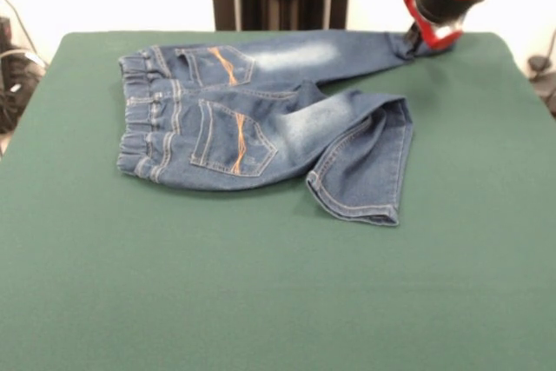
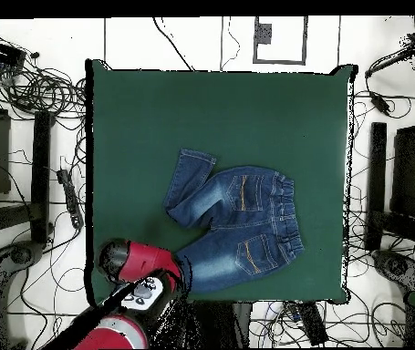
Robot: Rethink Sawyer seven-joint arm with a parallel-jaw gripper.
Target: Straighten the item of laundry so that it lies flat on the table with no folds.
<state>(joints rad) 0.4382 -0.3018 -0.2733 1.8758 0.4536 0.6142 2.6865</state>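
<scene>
Bright light is shining from behind, washing the back wall white; the table is looking evenly lit. The jeans are casting only a thin, soft shadow.

I can read no text, label, brand, number or sign in either view. The jeans carry only orange stitched lines on the back pockets, which form no letters, and I make out no tag at the waistband. The green table around the jeans is plain cloth with no marking. The red and black arm beside the far trouser leg shows no legible logo. On the floor beyond the table edge farthest from the jeans, I see only dark outlined squares, without writing.
</scene>
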